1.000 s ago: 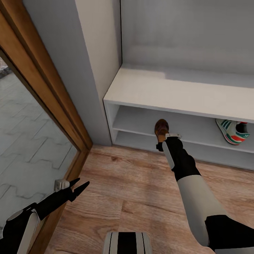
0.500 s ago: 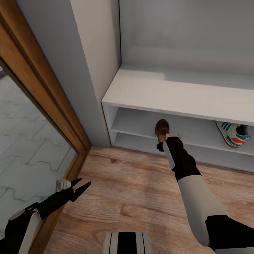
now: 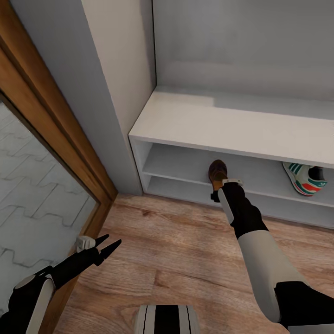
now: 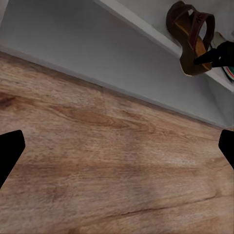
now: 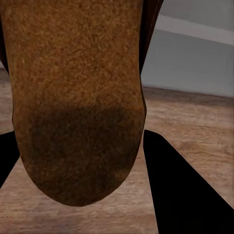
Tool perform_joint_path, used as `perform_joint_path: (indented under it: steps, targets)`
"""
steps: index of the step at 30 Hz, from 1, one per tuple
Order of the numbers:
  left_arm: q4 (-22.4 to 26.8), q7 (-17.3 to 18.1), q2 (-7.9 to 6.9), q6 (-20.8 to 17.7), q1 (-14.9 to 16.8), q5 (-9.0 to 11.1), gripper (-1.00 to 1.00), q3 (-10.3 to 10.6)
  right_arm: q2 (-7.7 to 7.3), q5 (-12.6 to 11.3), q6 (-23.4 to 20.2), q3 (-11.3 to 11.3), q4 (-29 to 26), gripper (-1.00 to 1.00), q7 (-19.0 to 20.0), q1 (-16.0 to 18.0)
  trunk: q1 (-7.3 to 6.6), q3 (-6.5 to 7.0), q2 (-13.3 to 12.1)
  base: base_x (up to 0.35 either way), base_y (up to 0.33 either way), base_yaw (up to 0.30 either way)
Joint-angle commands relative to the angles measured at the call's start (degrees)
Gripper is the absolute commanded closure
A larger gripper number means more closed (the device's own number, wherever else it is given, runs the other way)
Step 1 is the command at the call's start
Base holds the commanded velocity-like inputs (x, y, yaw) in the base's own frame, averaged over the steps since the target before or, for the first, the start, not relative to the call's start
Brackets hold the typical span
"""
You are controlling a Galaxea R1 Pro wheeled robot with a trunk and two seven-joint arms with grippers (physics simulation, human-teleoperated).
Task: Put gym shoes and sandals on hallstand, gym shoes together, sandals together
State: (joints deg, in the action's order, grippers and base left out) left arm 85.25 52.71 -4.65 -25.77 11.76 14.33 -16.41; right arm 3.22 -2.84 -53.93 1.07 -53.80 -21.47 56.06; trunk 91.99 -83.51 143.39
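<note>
Sandal sits clamped in right pincer at hallstand.

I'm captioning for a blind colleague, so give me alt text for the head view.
The right claw holds a brown sandal at the upper shelf of a white shoe rack, where a gym shoe sits further right. The left claw hangs open over the wood floor beside a glass door.

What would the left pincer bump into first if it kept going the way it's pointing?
Probably the wooden floor: the open left pincer points forward and down at bare planks, with the white shoe rack beyond. Depth is uncertain.
</note>
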Motion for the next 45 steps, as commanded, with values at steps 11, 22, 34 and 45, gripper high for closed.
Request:
perform_joint_path:
  steps: [11, 22, 34, 45]
  targets:
    - [0.0, 0.0, 0.0, -0.5, 0.0, 0.4, -1.0, 0.0, -0.03, -0.2, -0.2, 0.1, 0.2, 1.0, -0.4, 0.0, -0.01, -0.04, 0.0, 0.159, -0.001, 0.0]
    - [0.0, 0.0, 0.0, -0.5, 0.0, 0.4, -1.0, 0.0, 0.03, -0.2, -0.2, 0.1, 0.2, 1.0, -0.4, 0.0, -0.01, -0.04, 0.0, 0.073, 0.0, 0.0]
    - [0.0, 0.0, -0.01, -0.5, 0.0, 0.3, -1.0, 0.0, 0.02, -0.2, -0.2, 0.1, 0.3, 1.0, -0.4, 0.0, -0.01, -0.04, 0.0, 0.154, 0.0, 0.0]
    - [0.0, 0.1, 0.0, -0.5, 0.0, 0.4, -1.0, 0.0, 0.01, -0.2, -0.2, 0.1, 0.2, 1.0, -0.4, 0.0, -0.01, -0.04, 0.0, 0.045, 0.0, 0.0]
